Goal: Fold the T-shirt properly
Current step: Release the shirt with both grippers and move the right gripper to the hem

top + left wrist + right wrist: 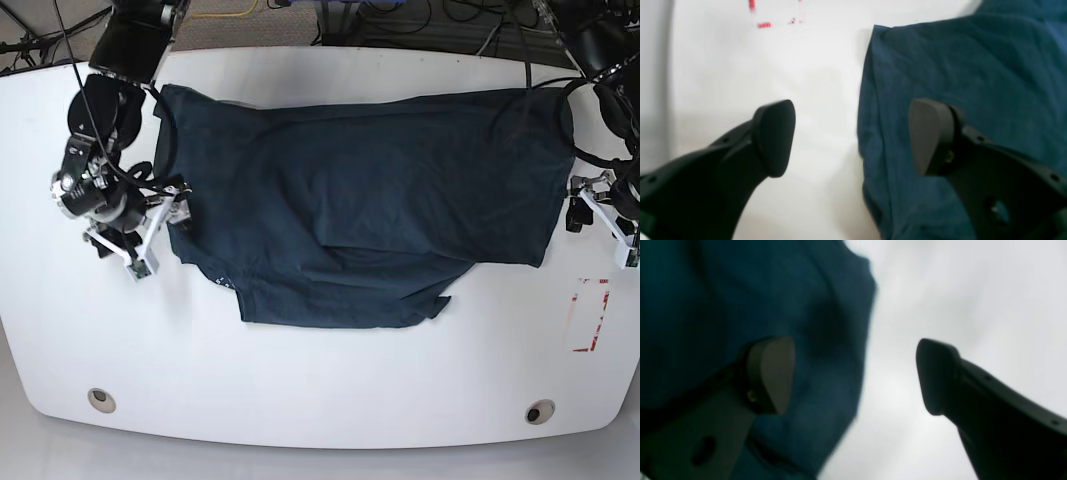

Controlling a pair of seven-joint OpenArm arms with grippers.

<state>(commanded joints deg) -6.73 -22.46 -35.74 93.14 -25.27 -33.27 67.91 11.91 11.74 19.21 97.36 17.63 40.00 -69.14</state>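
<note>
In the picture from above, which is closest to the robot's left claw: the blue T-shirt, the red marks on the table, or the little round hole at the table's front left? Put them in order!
From the left gripper, at the base view's right edge:
1. T-shirt: its edge lies right beside the open claw.
2. Red marks: a bit nearer the table's front, right side.
3. Round hole: far across, front left corner.

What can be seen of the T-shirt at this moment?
The T-shirt is dark navy, soft and wrinkled, spread wide across the white table, with its near portion bunched and folded over itself. No print is visible. In each wrist view, an open pincer straddles one edge of it: the left pincer and the right pincer each have one finger over cloth, one over bare table. Neither grips it.
</note>
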